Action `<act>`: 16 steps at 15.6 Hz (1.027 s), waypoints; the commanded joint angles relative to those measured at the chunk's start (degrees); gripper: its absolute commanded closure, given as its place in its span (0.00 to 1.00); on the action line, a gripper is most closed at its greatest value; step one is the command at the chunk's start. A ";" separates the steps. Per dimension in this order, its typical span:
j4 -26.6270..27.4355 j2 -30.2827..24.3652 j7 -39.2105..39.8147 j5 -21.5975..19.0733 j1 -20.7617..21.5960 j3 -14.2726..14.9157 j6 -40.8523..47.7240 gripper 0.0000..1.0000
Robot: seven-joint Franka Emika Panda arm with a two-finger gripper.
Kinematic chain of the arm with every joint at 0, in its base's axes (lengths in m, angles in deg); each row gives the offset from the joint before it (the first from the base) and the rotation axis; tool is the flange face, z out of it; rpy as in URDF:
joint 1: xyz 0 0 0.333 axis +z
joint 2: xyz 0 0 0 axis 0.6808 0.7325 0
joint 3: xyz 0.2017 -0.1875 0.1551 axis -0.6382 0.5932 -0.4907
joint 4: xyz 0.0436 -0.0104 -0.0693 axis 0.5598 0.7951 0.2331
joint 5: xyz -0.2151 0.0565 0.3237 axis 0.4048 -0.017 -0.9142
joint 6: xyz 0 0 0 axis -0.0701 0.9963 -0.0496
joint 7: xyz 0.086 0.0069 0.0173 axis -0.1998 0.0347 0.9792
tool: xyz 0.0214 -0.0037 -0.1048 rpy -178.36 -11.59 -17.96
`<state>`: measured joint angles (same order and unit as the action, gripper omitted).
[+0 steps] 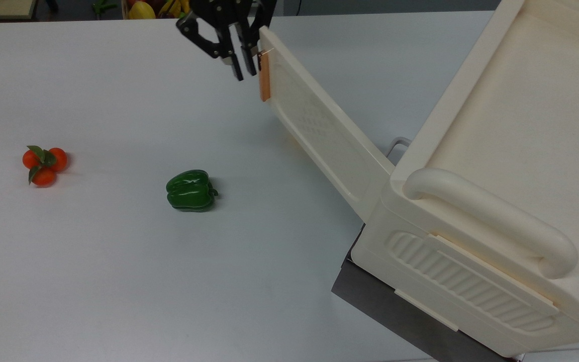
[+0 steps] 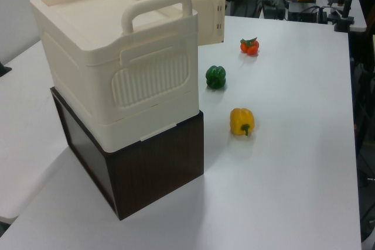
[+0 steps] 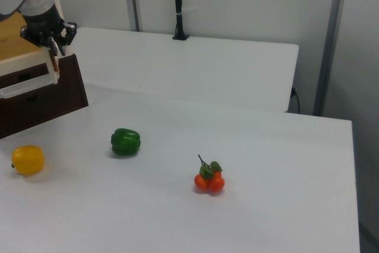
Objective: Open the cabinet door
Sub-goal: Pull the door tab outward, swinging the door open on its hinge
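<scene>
The cabinet door, a flat cream panel, stands swung wide open from the cream cabinet, reaching toward the top view's upper left. Its copper-orange strip handle is on the free edge. My black gripper hangs just left of that handle. It is open by a narrow gap with bare table showing between the fingers, and the right one rests against the door's edge. The left view shows the door sticking out past the cabinet. In the right view, my gripper is at the door's end.
The cabinet rests on a dark box and carries a thick bar handle. On the white table lie a green pepper, a tomato cluster and a yellow pepper, which the door covers in the top view.
</scene>
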<state>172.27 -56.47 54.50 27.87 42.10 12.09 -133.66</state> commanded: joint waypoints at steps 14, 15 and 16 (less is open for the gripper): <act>0.60 -1.69 -1.19 -0.84 1.77 2.55 1.59 0.76; 0.52 -1.25 -1.99 -0.84 1.69 2.55 0.18 0.76; 0.60 -0.81 -2.34 -0.75 1.69 2.55 -1.57 0.76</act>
<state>172.11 -58.31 53.97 27.86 43.43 14.48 -130.22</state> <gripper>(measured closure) 0.758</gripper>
